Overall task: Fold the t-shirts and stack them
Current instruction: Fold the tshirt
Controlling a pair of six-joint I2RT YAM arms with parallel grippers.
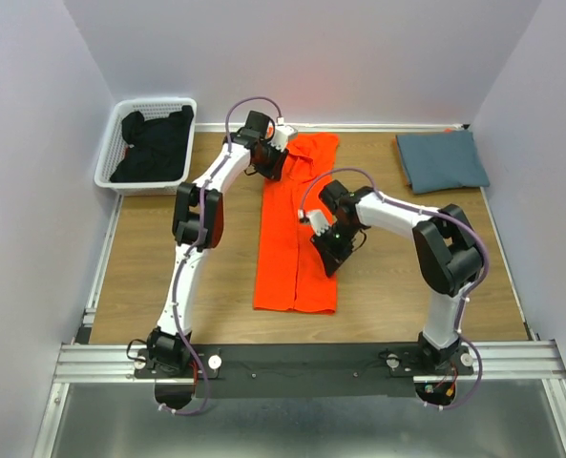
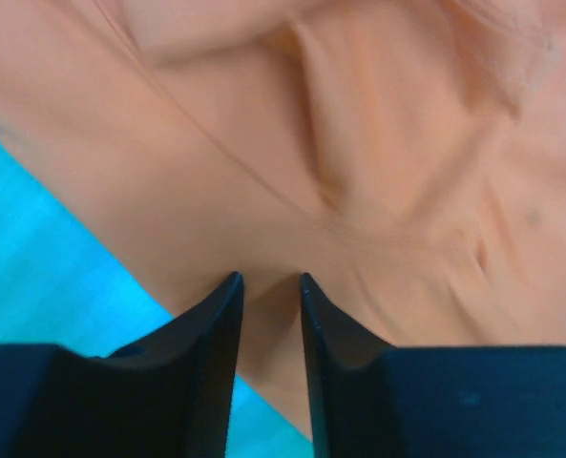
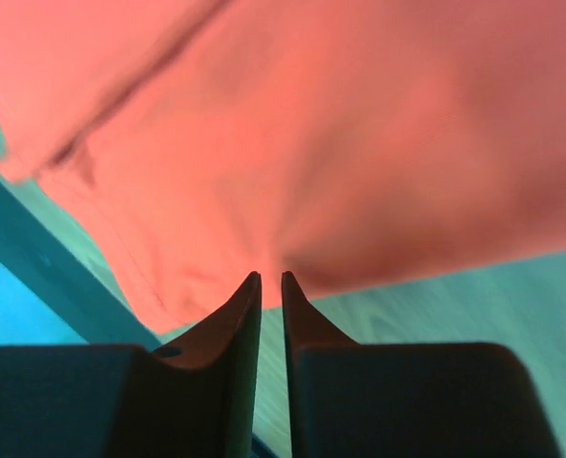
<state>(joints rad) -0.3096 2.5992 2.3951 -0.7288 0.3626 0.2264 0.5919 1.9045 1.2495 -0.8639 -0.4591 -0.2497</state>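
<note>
Left pincer point(image 2: 270, 279): my fingers stand a narrow gap apart at the upper end of the orange t-shirt point(image 1: 283, 248), with cloth in the gap. I cannot tell whether it is clamped.
Right pincer point(image 3: 270, 277): nearly closed, holding nothing, just over that shirt's right edge, mid-frame.
Orange t-shirt: a long strip on the desk point(image 1: 139, 267), centre.
Overhead view only: blue-grey t-shirt point(image 1: 442, 159) folded at upper right; basket point(image 1: 108, 162) of dark clothes at upper left.
</note>
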